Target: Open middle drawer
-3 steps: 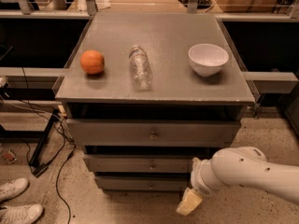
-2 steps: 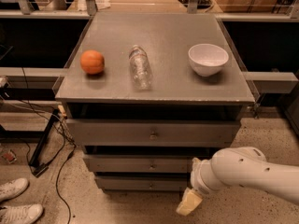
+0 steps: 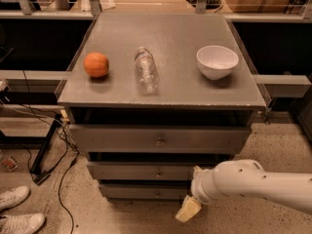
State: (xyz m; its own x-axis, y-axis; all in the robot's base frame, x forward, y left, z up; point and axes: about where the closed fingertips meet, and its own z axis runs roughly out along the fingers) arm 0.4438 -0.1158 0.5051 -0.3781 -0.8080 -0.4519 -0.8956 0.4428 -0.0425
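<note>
Drawers (image 3: 122, 139) three; gripper (image 3: 188, 209) below middle drawer (image 3: 141, 171), rightward, state unclear; one orange (image 3: 96, 64), one bottle (image 3: 146, 70), one bowl (image 3: 217, 61).

No text can be read; the tool (image 3: 187, 209) sits low, right of centre.

Matt grey flat-topped desk (image 3: 175, 38), glossy white round bowl (image 3: 217, 61)
Clear plastic bottle (image 3: 146, 69); smooth white arm (image 3: 258, 182), its pale matt gripper (image 3: 187, 209) low by the lowest drawer (image 3: 141, 191).

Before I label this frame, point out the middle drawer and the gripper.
middle drawer (image 3: 122, 171): camera view, left half of its front.
gripper (image 3: 189, 207): camera view, yellowish end, below that drawer's right part.
</note>
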